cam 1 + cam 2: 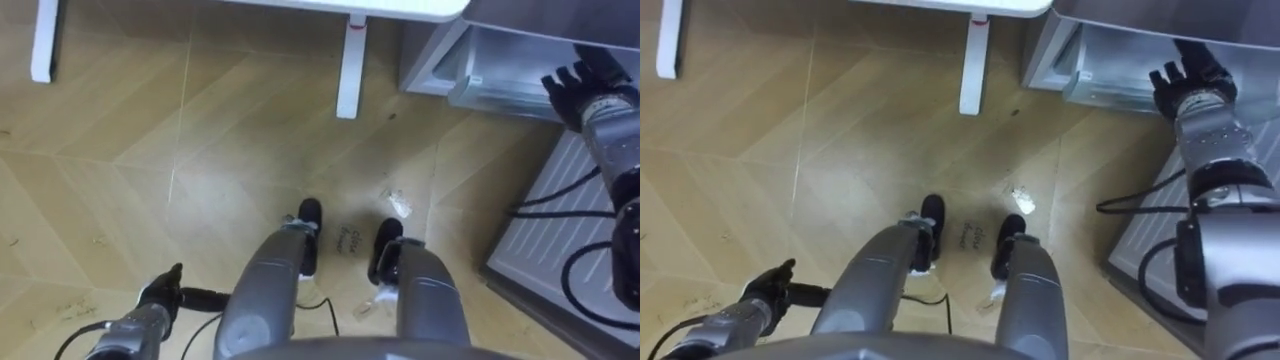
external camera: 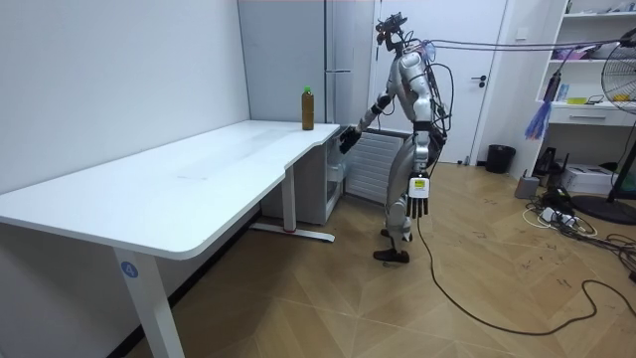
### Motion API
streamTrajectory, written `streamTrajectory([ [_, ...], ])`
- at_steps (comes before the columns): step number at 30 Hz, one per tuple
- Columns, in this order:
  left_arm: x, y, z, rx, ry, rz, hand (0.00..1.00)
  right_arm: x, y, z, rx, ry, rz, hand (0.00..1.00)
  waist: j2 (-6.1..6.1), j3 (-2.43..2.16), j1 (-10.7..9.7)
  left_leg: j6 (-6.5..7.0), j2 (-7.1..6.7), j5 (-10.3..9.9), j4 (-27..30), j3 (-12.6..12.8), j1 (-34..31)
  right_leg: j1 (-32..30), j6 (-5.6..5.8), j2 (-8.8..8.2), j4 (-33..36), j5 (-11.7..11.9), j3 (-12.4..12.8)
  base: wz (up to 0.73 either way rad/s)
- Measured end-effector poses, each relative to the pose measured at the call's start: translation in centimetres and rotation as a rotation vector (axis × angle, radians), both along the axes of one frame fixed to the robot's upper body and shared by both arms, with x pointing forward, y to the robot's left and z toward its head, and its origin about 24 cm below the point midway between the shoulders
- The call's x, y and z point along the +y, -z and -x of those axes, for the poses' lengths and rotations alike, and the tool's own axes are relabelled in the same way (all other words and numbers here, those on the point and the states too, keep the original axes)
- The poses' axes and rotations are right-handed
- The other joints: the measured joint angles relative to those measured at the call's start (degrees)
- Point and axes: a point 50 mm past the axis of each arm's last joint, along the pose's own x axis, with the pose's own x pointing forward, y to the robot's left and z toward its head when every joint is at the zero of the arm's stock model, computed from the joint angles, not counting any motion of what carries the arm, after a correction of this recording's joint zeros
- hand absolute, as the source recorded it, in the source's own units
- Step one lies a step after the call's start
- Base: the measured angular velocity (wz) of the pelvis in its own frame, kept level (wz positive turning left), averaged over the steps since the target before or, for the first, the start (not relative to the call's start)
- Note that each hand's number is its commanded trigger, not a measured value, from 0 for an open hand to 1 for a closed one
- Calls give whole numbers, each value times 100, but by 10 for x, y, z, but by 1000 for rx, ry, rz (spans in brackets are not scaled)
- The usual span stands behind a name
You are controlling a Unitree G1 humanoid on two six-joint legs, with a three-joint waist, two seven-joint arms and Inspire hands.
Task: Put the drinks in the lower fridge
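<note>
A brown drink bottle [image 2: 307, 107] with a green cap stands upright on the far corner of the white desk [image 2: 199, 179], next to the tall grey fridge [image 2: 343, 50]. I stand in front of the fridge's lower part. Its lower compartment [image 1: 480, 70] is open, showing a pale drawer. The ribbed door panel [image 1: 560, 230] is swung out at my right. My right hand [image 1: 578, 85] is raised at the compartment's opening, fingers spread and holding nothing. My left hand [image 1: 160, 292] hangs at my side with relaxed fingers, empty.
A desk leg [image 1: 350, 70] stands on the wooden floor just left of the fridge, and another leg [image 1: 43, 45] at far left. Scraps of litter [image 1: 398, 203] lie by my feet. In the room view, a fan [image 2: 621, 89], shelves and a bin [image 2: 500, 157] stand at the right.
</note>
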Motion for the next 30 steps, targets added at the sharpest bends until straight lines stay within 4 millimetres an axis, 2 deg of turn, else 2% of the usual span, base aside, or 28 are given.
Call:
streamTrajectory([
  [5, 5, -1, 2, 15, -14, -4, 0, 1, 36, 36, 146, -163, 108, 0, -27, -10, 18, -53, 99, -66, -69, -119, 415, 613, -17, 151, -436, 78, -140, 3],
  [8, 7, -1, 6, 13, -50, -1, 0, 5, 63, 68, 229, -199, 94, 0, -10, -42, 34, -70, 141, -129, -131, -133, 716, 990, -16, 219, -671, 117, -159, -1],
  [9, 7, 0, 11, 23, -62, 0, 0, 8, 76, 84, 275, -210, 79, 0, 39, -103, 8, -75, 186, -174, -168, -142, 864, 1221, -12, 269, -851, 165, -201, 0],
  [10, 9, 2, 17, 36, -91, 0, 0, 13, 92, 107, 339, -212, 57, 0, 43, -182, 5, -83, 184, -183, -311, -151, 1110, 1489, -9, 287, -1031, 195, -218, 0],
  [11, 9, 2, 21, 45, -102, -2, 0, 16, 101, 121, 381, -214, 46, 0, 48, -220, -4, -84, 182, -183, -396, -142, 1257, 1642, -5, 288, -1127, 203, -230, 0],
  [13, 8, 6, 38, 67, -157, -6, 0, 33, 131, 174, 543, -251, 11, 0, 41, -361, -20, -97, 158, -189, -754, -123, 1877, 2251, 8, 293, -1481, 208, -257, 2],
  [14, 8, 6, 43, 69, -172, -6, 0, 37, 136, 188, 581, -259, 1, 0, 49, -367, -25, -105, 157, -194, -813, -124, 2021, 2396, 11, 299, -1564, 210, -265, 0],
  [15, 7, 7, 51, 74, -193, -8, 0, 45, 146, 212, 643, -260, -29, 0, 60, -394, -65, -122, 156, -205, -940, -124, 2258, 2626, 14, 311, -1712, 212, -276, -4],
  [16, 5, 8, 57, 77, -221, -12, 0, 52, 152, 229, 700, -273, -41, 0, 61, -393, -113, -136, 165, -214, -1039, -103, 2440, 2788, 13, 327, -1804, 211, -258, -11],
  [19, -2, 10, 62, 78, -263, -15, 0, 65, 159, 250, 785, -316, -48, 0, 64, -368, -251, -172, 184, -216, -1156, -76, 2688, 3007, -3, 366, -1939, 218, -214, -9],
  [21, -5, 11, 61, 75, -249, -17, 0, 69, 161, 258, 814, -337, -47, 0, 69, -355, -314, -181, 183, -213, -1241, -67, 2822, 3138, -6, 380, -2014, 215, -198, 2],
  [22, -6, 11, 59, 66, -250, -21, 0, 70, 162, 260, 823, -344, -46, 0, 81, -324, -332, -187, 182, -210, -1309, -43, 2908, 3200, -6, 383, -2020, 211, -172, -7],
  [23, -6, 11, 58, 60, -251, -26, 0, 71, 162, 260, 823, -345, -48, 0, 86, -319, -343, -188, 181, -211, -1323, -39, 2928, 3219, -6, 387, -2027, 210, -160, -5],
  [25, -7, 10, 56, 48, -261, -37, 0, 74, 163, 263, 834, -361, -48, 0, 96, -270, -421, -194, 167, -215, -1418, -47, 3088, 3391, 0, 393, -2184, 211, -164, 0],
  [30, -12, 12, 58, 48, -300, -25, 0, 79, 165, 269, 874, -357, -52, 0, 97, -281, -434, -206, 143, -227, -1548, -48, 3314, 3637, 13, 390, -2312, 210, -154, 0],
])
